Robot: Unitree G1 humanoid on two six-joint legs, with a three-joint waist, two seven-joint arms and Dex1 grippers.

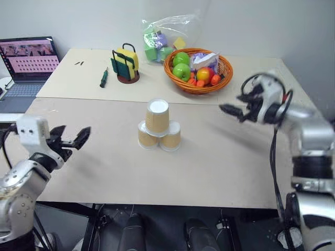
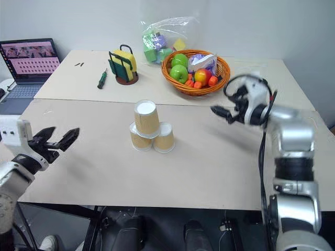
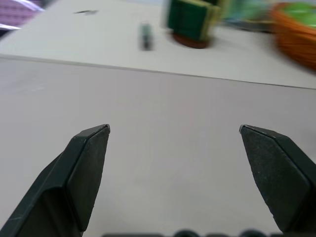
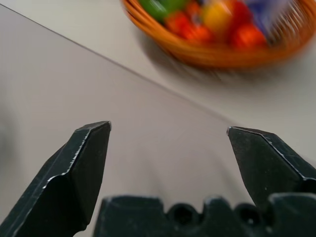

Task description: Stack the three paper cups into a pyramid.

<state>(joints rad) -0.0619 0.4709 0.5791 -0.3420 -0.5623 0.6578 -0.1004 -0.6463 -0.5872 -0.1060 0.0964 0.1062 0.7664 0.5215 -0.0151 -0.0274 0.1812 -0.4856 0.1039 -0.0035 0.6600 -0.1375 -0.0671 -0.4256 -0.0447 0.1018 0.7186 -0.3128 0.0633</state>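
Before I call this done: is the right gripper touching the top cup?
Apart. In the left eye view the right gripper hangs open well to the side of the top cup, bare table between them.

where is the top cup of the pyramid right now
In the left eye view the top cup sits upside down on the two lower cups mid-table, in front of the fruit basket.

Head stereo pair looks fwd and down from above the near edge of the beige table [image 1: 220, 172], both eyes sharing the whole top, slightly offset. Left wrist cam sits low, close to the surface, facing the far side w/ the green-handled screwdriver [image 3: 145, 36]. Right wrist cam, also close, faces the orange woven fruit basket [image 4: 217, 52].
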